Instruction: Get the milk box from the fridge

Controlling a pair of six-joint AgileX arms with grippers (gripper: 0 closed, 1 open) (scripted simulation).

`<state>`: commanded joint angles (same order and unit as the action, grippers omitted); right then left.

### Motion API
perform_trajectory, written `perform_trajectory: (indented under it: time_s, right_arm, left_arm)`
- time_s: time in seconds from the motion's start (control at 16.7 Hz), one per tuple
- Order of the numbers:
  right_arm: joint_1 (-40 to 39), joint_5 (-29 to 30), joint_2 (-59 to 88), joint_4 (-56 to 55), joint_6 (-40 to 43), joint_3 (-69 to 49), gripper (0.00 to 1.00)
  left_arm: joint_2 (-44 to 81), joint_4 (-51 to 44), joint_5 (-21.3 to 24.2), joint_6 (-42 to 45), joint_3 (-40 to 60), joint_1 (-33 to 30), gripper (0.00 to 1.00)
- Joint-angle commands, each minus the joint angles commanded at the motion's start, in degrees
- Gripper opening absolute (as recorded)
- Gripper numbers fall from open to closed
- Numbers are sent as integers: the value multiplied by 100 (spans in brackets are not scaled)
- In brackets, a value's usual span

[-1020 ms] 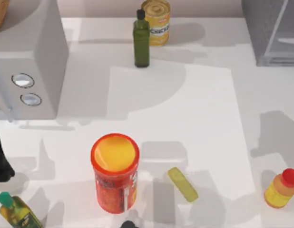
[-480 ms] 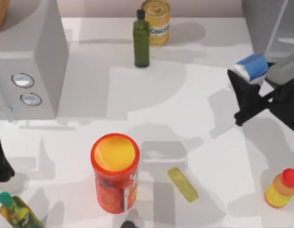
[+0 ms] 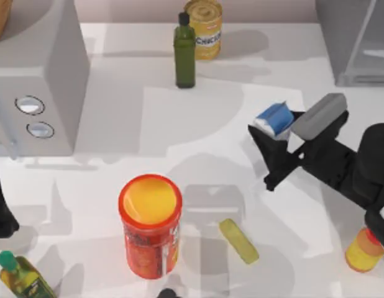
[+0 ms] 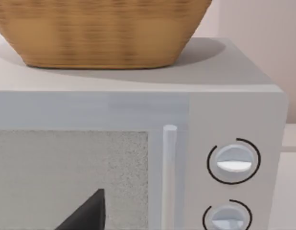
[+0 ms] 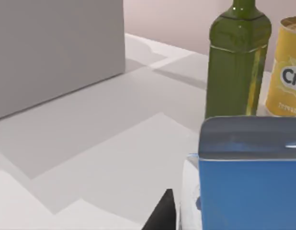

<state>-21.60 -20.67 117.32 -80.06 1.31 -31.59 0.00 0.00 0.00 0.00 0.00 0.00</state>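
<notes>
Worktop: white worktop under a pale back wall, carrying an orange canister, a green bottle, a yellow can and, at the left, a light grey box with two knobs.
Fridge: dark grey fridge stands at the far right corner.
Milk box: the milk box is out of the fridge, held above the worktop's right half, well clear of the cabinet; its blue face looms close in my right wrist view.
Right tool: my right tool is clamped on the milk box.
Left tool: my left arm sits parked at the near left edge; I cannot tell how its tool stands.
Done: I judge the retrieval done.
Left: setting the carton down on open worktop and letting go.
Change: half a second ago arm and carton were just beside the fridge front; both have since come leftward and nearer, toward the middle.
</notes>
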Motion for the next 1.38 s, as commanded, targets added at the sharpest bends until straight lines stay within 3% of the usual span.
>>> perform_trajectory:
  time_s: [0.42,1.02,1.38]
  right_arm:
    - [14,-6,54,-29,-12,-2,0]
    - [-377,268,708,130,-38,-1381,0]
    - [-376,366,1222,230,-30,-1453,0]
  left_arm:
    - [0,0,0,0,0,0,100]
    - [0,0,0,0,0,0,100]
    - [0,0,0,0,0,0,100]
